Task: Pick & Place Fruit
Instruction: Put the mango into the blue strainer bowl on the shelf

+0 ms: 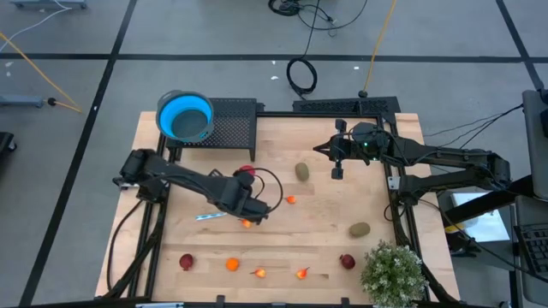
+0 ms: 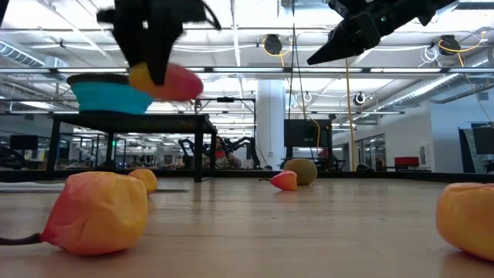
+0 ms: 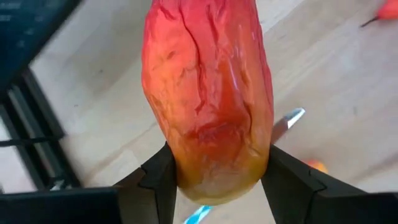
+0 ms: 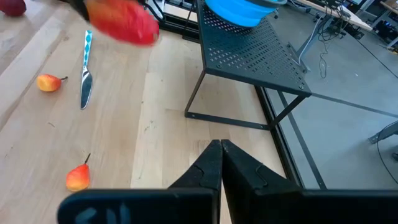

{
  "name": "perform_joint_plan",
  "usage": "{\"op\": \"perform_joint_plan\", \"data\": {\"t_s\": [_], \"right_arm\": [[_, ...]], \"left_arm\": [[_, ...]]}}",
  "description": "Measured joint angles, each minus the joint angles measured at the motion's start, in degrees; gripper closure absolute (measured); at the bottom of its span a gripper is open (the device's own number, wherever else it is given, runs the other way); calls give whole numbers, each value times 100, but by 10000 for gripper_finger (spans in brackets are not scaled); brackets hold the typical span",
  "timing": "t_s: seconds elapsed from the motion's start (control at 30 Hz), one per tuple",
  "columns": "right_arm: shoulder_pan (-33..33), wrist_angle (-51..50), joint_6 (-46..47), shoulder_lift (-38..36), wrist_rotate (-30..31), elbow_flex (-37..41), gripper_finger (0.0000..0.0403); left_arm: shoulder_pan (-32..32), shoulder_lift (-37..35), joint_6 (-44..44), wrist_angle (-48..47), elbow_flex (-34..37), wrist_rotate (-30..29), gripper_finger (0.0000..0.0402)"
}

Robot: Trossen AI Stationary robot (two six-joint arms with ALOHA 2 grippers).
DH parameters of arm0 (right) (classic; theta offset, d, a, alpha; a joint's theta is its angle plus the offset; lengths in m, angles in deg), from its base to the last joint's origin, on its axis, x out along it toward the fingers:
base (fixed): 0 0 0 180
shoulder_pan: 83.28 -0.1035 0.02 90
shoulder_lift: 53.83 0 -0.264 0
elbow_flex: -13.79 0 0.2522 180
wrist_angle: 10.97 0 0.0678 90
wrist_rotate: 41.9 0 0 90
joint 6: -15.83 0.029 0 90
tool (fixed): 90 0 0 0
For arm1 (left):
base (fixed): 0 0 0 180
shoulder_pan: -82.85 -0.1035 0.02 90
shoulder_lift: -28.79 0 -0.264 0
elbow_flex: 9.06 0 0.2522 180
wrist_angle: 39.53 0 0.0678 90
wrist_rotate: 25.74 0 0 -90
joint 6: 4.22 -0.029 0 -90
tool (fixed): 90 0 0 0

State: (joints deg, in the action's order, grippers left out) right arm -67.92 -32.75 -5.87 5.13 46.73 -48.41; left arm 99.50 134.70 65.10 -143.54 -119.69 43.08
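My left gripper [image 1: 247,180] hangs over the middle of the table, shut on the larger orange-red fruit [image 3: 208,99], which the low view shows high above the wood. The round blue bowl [image 1: 185,115] sits on a black perforated stand [image 1: 233,120] at the far left. Two brown kiwis [image 1: 302,172] [image 1: 359,229], two dark red fruits [image 1: 186,261] [image 1: 347,261] and several small orange ones, one being [image 1: 232,264], lie on the table. My right gripper [image 1: 337,162] waits shut above the far right part. My left gripper pinches the orange-red fruit at its yellow-orange end [image 3: 214,177], one finger [image 3: 158,180] on each side. The fingers slant steeply down from above. The fruit is lifted clear of the table, and its red end [image 2: 185,83] sticks out sideways past the fingers.
A slim silver knife with a blue handle [image 1: 210,216] lies below my left gripper, with small orange fruits [image 1: 247,223] [image 1: 291,200] close by. A potted plant [image 1: 394,274] stands at the near right corner. Bare wood lies between the kiwis.
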Motion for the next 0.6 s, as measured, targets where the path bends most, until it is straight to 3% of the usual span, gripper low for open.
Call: {"op": "perform_joint_plan", "data": {"t_s": [0.33, 0.6], "right_arm": [[0, -25, -1, 0, -17, 0, 403], [-2, -37, 1, 0, -20, -2, 403]], "left_arm": [[143, -231, 15, 46, -1169, -739, 221], [280, -874, -743, 931, -1295, -1859, 222]]}}
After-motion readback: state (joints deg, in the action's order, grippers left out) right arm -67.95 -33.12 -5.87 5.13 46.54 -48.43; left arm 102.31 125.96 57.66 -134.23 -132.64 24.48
